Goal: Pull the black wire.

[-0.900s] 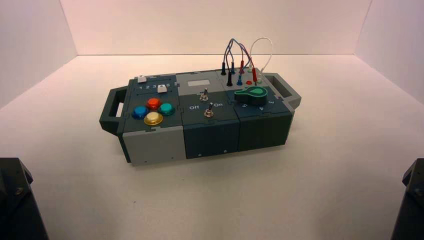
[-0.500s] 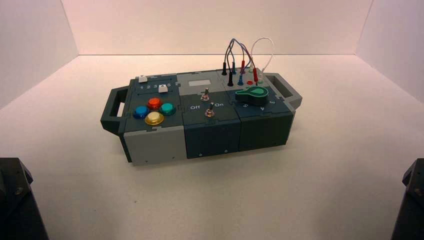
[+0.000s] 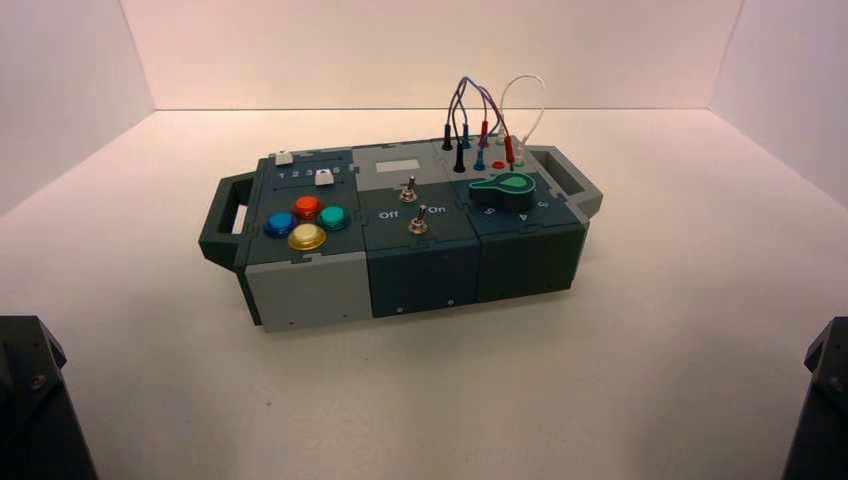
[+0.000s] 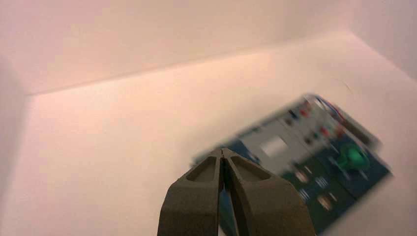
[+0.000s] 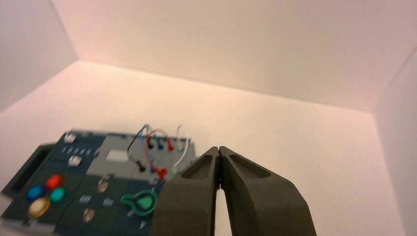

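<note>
Both arms' fingers closed, well clear of box.

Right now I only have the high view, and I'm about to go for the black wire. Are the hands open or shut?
Observer: The left hand is shut, fingertips together, with nothing between them.
Operator: And the right one?
Observer: The right hand is shut too, and empty.
Operator: Is either one pointed at the black wire?
Observer: The right wrist view shows the black wire plugged into the box, farther off than the right hand and not touching it.
</note>
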